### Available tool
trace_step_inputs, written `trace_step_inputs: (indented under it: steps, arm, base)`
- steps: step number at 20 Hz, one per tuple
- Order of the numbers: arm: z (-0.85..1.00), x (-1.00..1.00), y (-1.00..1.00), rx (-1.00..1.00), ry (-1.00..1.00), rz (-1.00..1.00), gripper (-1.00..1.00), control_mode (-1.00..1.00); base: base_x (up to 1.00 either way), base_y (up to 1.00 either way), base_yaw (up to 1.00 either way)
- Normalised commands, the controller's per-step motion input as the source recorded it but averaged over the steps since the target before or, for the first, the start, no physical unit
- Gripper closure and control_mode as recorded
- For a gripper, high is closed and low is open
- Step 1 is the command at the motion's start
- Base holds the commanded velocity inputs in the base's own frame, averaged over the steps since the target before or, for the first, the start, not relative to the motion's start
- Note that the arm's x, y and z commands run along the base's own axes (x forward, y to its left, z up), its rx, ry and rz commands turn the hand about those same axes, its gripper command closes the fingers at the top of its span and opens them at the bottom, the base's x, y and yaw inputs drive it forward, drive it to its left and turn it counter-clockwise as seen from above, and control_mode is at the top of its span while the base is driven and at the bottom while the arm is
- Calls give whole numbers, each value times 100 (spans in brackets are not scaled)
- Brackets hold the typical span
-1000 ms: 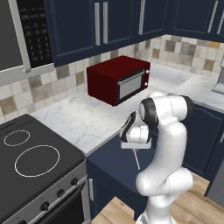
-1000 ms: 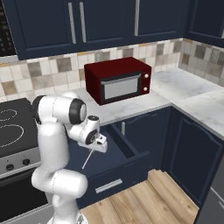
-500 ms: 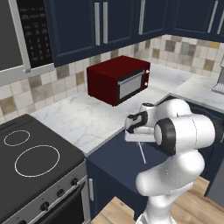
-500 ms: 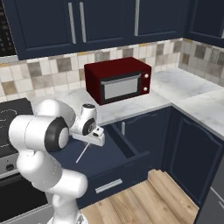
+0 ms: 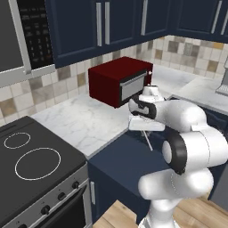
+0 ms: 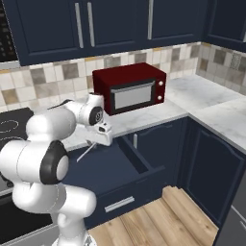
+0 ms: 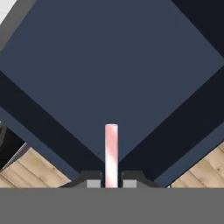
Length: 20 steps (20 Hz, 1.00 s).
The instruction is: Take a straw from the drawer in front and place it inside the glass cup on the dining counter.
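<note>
1. My fingers (image 7: 111, 183) are clenched on the straw (image 7: 111, 153); in the hand view it rises between the two tips as a thin pink-white stick.
2. In the left base view the straw (image 5: 147, 140) hangs slanted below my hand, a thin grey line over the open drawer (image 5: 120, 160).
3. In the right base view the straw (image 6: 86, 153) slants down and left from my fingers (image 6: 98, 141), held above the drawer (image 6: 120, 168) and clear of its floor.
4. The drawer is pulled out; its silver bar handle (image 6: 119, 203) shows on the navy front.
5. A red microwave (image 6: 129, 87) stands on the marble surface (image 5: 84, 122) behind the drawer, well apart from my hand.
6. A black stovetop (image 5: 31, 164) lies to the left of the drawer.
</note>
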Motion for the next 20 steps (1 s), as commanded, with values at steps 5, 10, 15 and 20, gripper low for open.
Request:
trace_step_inputs:
  steps: [5,10,15,20]
  arm:
    - [83,-40,-4,0,15,0,100,-100]
    - [50,-70,-1,0,2,-1,100,-100]
    - [31,-79,0,0,-14,-6,100,-100]
    - [35,-54,0,0,-29,-8,100,-100]
  base:
    - [0,0,0]
    - [0,0,0]
    - [0,0,0]
    - [0,0,0]
